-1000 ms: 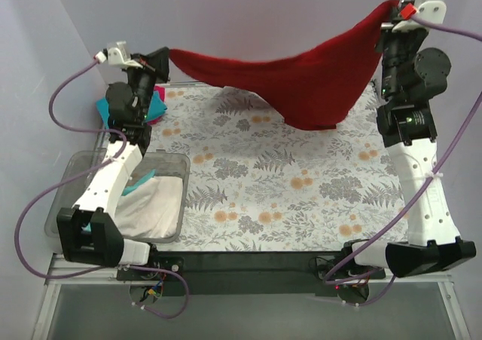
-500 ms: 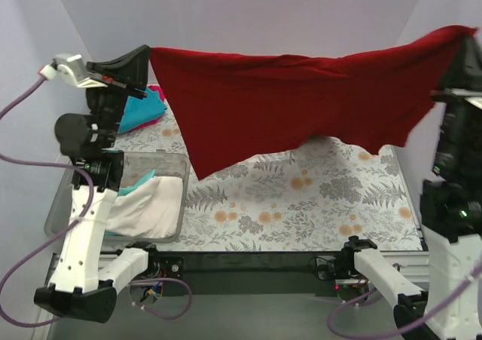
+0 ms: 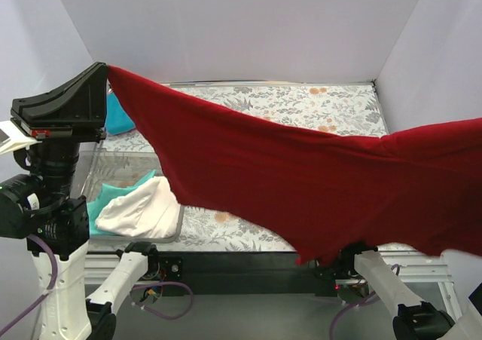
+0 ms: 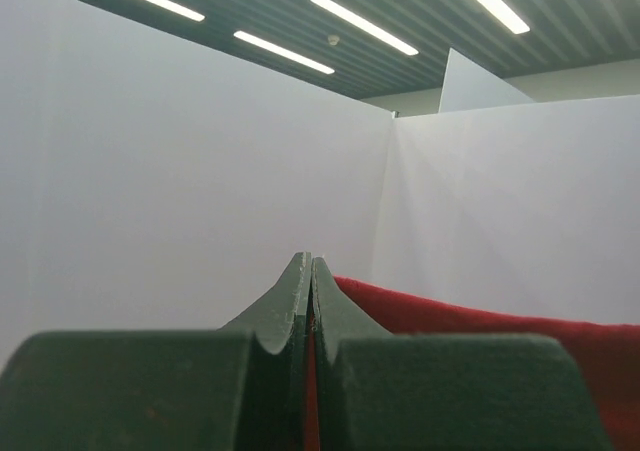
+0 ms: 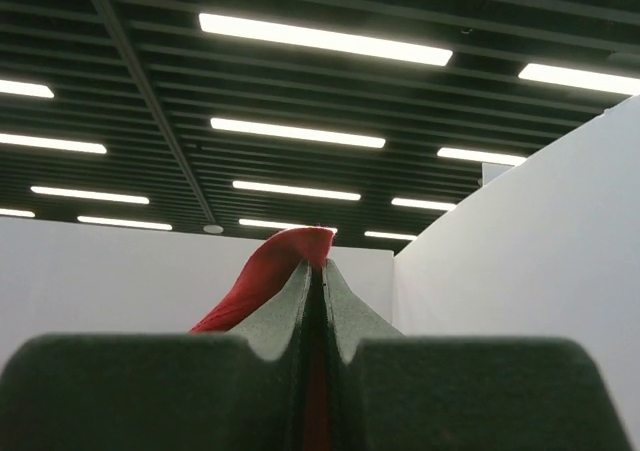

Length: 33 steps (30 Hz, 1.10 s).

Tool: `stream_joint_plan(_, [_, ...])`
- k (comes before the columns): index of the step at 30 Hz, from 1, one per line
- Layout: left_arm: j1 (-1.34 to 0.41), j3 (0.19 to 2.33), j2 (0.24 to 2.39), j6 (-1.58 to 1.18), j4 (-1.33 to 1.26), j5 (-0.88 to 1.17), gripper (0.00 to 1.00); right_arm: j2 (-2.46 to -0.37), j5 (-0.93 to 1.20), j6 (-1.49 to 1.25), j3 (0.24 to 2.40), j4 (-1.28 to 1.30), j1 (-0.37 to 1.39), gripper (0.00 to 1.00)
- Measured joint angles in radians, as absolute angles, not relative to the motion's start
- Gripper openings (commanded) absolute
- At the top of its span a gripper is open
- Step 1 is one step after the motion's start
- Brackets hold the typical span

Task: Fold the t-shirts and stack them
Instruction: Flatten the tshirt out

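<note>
The large dark red t-shirt (image 3: 301, 182) hangs stretched high above the table between both arms, close under the top camera. My left gripper (image 3: 104, 68) is shut on its left corner; in the left wrist view red cloth (image 4: 480, 326) runs from the shut gripper (image 4: 311, 263). My right gripper is outside the top view at the right edge; in the right wrist view it (image 5: 320, 266) is shut on a red fold (image 5: 270, 266). A white shirt (image 3: 143, 208) and a teal one (image 3: 113, 197) lie in the bin. Another teal shirt (image 3: 117, 117) lies at the far left.
The clear plastic bin (image 3: 90, 166) stands at the near left of the floral-patterned table (image 3: 316, 102). White walls close in the left, back and right. The red shirt hides much of the table's middle and right.
Both arms have risen toward the camera and drawn back, lifting the red shirt higher and spreading it wider. The right gripper has left the top view.
</note>
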<state>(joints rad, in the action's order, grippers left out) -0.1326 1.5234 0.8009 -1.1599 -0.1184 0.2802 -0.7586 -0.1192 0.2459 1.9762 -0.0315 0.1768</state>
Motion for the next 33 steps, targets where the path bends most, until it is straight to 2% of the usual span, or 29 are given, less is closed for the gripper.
stream_joint_plan(5, [-0.133,1.499,0.807,-1.173,-0.099,0.277,0.0,-0.759,-0.109,0.237,1.876,-0.046,0.177,0.01])
stream_joint_plan(10, [-0.133,1.314,0.928,-1.188,-0.159,0.25,0.0,-0.791,-0.126,0.222,1.544,-0.142,0.177,0.01])
stream_joint_plan(14, [-0.133,1.219,1.201,-1.189,-0.192,0.192,0.0,-1.005,-0.155,0.213,1.393,-0.176,0.177,0.01])
stream_joint_plan(21, [-0.132,1.266,1.767,-1.19,-0.19,0.124,0.02,-1.459,-0.242,0.205,1.385,-0.178,0.177,0.01])
stream_joint_plan(22, [-0.132,1.289,1.816,-1.19,-0.184,0.115,0.35,-1.493,-0.253,0.205,1.396,-0.175,0.177,0.07])
stream_joint_plan(23, [-0.132,1.326,1.874,-1.181,-0.17,0.103,0.54,-1.535,-0.266,0.204,1.414,-0.174,0.177,0.21])
stream_joint_plan(24, [-0.132,1.366,1.923,-1.183,-0.159,0.093,0.72,-1.572,-0.279,0.2,1.441,-0.172,0.177,0.5])
stream_joint_plan(25, [-0.132,1.403,1.961,-1.184,-0.147,0.081,0.88,-1.609,-0.299,0.201,1.477,-0.166,0.177,0.62])
stream_joint_plan(27, [-0.132,1.447,1.995,-1.199,-0.124,0.058,0.89,-1.663,-0.331,0.207,1.539,-0.163,0.177,0.73])
stream_joint_plan(33, [-0.151,1.441,1.953,-1.198,-0.112,-0.027,0.89,-1.683,-0.397,0.205,1.562,-0.158,0.177,0.76])
